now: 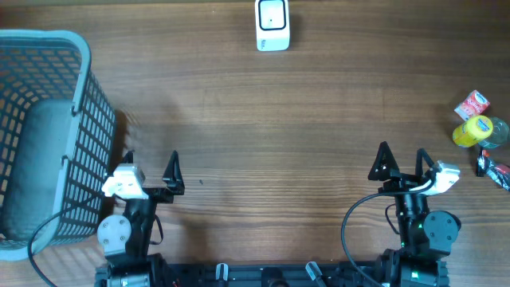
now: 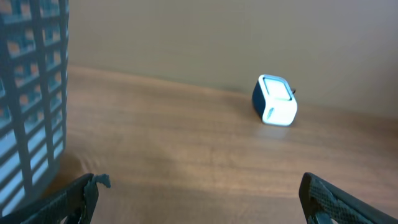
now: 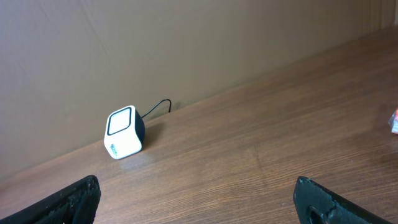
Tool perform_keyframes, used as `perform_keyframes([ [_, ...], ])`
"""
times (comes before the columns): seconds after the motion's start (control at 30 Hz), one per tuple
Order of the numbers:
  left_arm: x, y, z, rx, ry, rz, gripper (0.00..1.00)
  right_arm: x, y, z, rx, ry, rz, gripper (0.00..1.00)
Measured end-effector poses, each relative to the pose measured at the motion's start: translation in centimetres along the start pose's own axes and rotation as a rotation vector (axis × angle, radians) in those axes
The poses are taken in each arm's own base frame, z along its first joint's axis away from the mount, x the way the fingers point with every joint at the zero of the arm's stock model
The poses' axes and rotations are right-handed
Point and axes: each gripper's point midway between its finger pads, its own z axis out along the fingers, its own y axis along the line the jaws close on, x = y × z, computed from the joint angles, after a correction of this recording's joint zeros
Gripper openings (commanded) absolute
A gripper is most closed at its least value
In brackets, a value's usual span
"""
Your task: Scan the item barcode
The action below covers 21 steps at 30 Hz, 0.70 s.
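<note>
While both arms sit at the near edge of the wooden table [image 1: 279, 119], neither pincer holds anything.

Left gripper [image 1: 150, 163]: jaws spread wide, tips well apart, only bare wood between them. The left wrist view [image 2: 199, 193] shows one dark finger at each lower corner, nothing clamped. Just to its left stands the grey-blue mesh basket [image 1: 80, 80], its wall close beside the outer finger, contact not clear.

Right gripper [image 1: 402, 159]: also fully spread and touching no object. The right wrist view [image 3: 198, 193] shows the same gap over bare wood.

Scanner [image 1: 272, 24]: a small white cube with a dark back, at the far edge near the middle, well apart from both pincers. It shows in both wrist views [image 2: 275, 101] [image 3: 124, 132], with a thin cable trailing behind.

Items: a cluster at the far right edge, beyond the right gripper. It holds a red packet [image 1: 472, 104], a yellow-topped container [image 1: 474, 130] and a dark wrapper [image 1: 494, 169]. No barcode is legible.
</note>
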Motion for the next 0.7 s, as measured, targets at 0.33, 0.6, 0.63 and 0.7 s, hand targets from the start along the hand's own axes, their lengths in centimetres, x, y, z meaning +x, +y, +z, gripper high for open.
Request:
perform_keyframes([
  [0.33, 5.1, 1.9, 1.1, -0.103, 0.220, -0.037, 1.00, 0.0, 0.0, 0.0, 0.000, 0.001, 0.000, 1.00],
  [0.6, 0.4, 1.6, 0.1, -0.121, 0.006, 0.002, 1.00, 0.1, 0.0, 0.0, 0.001, 0.003, 0.001, 1.00],
  [0.63, 0.1, 1.6, 0.0, -0.121, -0.008, 0.004, 1.00, 0.1, 0.0, 0.0, 0.001, 0.003, 0.001, 1.00],
  [0.7, -0.4, 1.6, -0.1, -0.123, -0.027, 0.006, 1.00, 0.1, 0.0, 0.0, 0.001, 0.002, 0.001, 1.00],
])
